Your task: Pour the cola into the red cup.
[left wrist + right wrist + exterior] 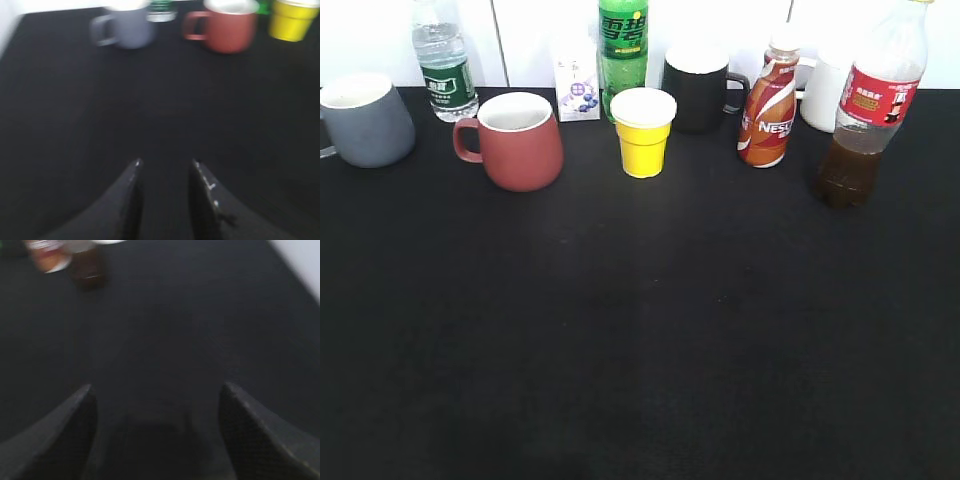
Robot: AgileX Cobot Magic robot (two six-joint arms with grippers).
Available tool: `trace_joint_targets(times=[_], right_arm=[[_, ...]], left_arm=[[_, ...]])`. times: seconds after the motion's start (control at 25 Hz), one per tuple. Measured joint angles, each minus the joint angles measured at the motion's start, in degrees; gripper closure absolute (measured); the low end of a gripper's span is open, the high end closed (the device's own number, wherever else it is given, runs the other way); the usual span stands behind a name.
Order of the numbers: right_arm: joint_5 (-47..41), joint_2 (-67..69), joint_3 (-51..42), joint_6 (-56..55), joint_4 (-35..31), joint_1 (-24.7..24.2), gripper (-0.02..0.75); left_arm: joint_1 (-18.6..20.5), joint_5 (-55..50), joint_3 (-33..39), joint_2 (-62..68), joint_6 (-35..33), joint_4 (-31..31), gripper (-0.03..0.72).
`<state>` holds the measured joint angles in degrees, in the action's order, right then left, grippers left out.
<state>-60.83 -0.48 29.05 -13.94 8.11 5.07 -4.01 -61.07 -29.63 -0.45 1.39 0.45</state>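
Observation:
The cola bottle [868,110] stands upright at the back right of the black table, red label, dark liquid low in it. Its dark base shows in the right wrist view [87,267]. The red cup [520,140] stands upright at the back left, handle to the left; it also shows in the left wrist view [227,27]. Neither gripper appears in the exterior view. My left gripper [165,162] is open and empty over bare table, well short of the cups. My right gripper [157,387] is wide open and empty, well short of the cola.
Along the back stand a grey mug [365,120], a water bottle [445,65], a small carton [578,90], a green soda bottle [623,50], a yellow cup [643,130], a black mug [698,90], a Nescafe bottle [768,105] and a white container [823,92].

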Motion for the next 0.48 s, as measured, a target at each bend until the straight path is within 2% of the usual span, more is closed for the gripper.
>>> trace_joint_targets(times=[0.12, 0.48], right_arm=[[0.00, 0.00, 0.00, 0.00, 0.00, -2.27, 0.164], [0.05, 0.00, 0.00, 0.00, 0.00, -2.27, 0.164]], left_arm=[[3.94, 0.00, 0.00, 0.00, 0.00, 0.00, 0.453], [4.04, 0.00, 0.00, 0.00, 0.00, 0.00, 0.454]])
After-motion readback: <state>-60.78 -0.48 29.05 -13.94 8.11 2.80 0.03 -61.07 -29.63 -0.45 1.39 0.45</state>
